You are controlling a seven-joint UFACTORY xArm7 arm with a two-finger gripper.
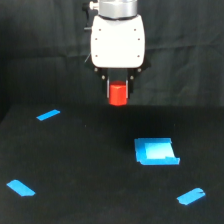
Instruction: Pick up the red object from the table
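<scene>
The red object, a small stubby bright-red block, sits between the fingers of my gripper, which is shut on it. It hangs in the air above the table, at the top middle of the exterior view. The gripper's white body is above it. The lower part of the red object shows below the fingertips.
A blue square patch lies on the black table toward the exterior view's right. Blue tape strips lie at the far left, near left and near right. A black cloth backdrop hangs behind.
</scene>
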